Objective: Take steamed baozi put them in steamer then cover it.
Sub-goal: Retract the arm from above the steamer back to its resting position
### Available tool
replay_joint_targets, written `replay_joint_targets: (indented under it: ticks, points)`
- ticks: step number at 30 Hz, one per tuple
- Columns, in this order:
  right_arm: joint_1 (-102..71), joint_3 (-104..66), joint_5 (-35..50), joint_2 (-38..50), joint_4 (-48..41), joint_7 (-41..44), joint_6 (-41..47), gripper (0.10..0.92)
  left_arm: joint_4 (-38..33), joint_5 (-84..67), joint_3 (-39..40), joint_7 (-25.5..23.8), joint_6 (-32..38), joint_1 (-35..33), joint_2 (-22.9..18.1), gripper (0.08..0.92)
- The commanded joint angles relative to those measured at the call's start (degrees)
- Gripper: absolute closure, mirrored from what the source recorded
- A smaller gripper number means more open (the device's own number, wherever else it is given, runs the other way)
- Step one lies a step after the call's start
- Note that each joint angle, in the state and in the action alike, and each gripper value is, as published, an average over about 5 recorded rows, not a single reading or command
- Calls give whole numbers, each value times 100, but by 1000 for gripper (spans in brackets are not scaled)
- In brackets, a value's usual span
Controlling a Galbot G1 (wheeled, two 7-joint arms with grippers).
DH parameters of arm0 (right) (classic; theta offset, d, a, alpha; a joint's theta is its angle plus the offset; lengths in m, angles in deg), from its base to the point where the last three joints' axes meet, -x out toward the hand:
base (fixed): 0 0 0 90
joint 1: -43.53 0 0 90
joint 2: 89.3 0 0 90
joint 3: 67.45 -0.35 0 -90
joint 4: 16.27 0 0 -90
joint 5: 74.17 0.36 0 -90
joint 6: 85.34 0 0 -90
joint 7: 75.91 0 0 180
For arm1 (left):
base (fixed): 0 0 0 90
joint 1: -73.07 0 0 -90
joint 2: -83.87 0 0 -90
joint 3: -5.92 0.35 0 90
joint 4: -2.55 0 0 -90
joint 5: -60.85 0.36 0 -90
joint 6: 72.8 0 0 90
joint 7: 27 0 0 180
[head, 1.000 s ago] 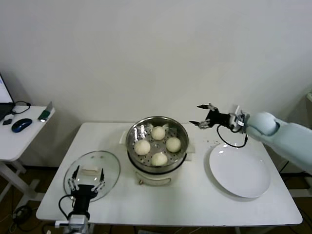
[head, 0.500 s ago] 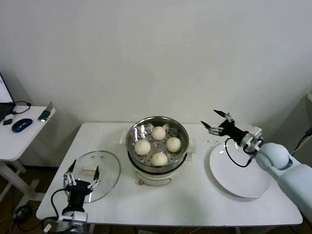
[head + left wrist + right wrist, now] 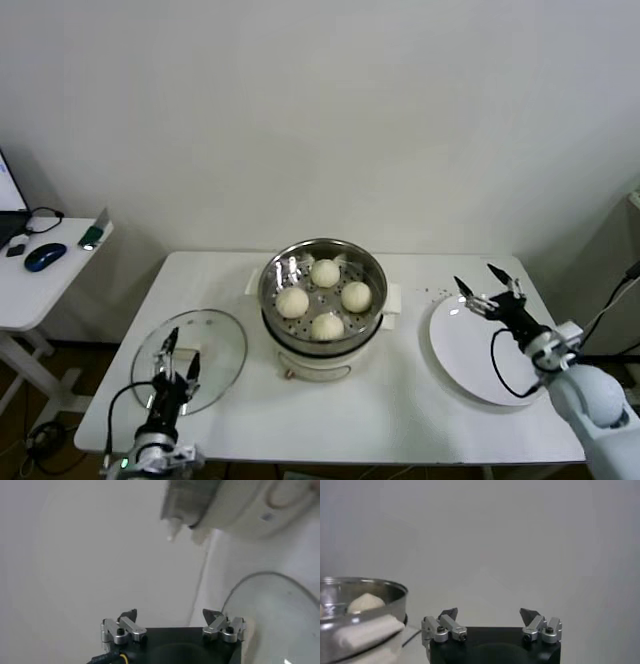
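Four steamed baozi [image 3: 324, 298] seated in the uncovered steamer [image 3: 323, 300] at table [image 3: 380, 410] centre, cover [image 3: 200, 345] flat on table to its left, left end effector [image 3: 176, 354] above cover, fingers apart, right end effector [image 3: 488, 290] above white plate [image 3: 480, 365], fingers apart, holding nothing.

Four baozi [image 3: 324, 298] sit in the uncovered steamer [image 3: 322, 330]; cover [image 3: 215, 345] lies beside.

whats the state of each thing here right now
steamer: uncovered, four baozi inside
baozi: all on the perforated tray
glass lid: flat on the table, off the steamer
white plate: bare
left gripper: open, over the lid
right gripper: open, holding nothing, above the plate
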Motion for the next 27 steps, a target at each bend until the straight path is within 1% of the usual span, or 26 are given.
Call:
replay_joint_targets:
  ticks: [1,4,14,20,27]
  points:
    - [-1221,-994,-294,-704,99,15,-47,203,1460,2487,69,348,83,706,57,177]
    - [-1243,-1028,-325,-751,102,25,-51,203,1773,2561,19,437,102,933,72,177]
    - [-1170,-1046,-445,-810,94,43,-72,203,2454,2444,-157,516,92,1435,267,177]
    - [-1114,-996,-586,-815,69,51,-88,203,2573,2176,-116,751,95,1663,343,177]
    - [-1077,-923,-784,-872,58,65,-112,203,2621,1827,34,751,81,1843,434,177]
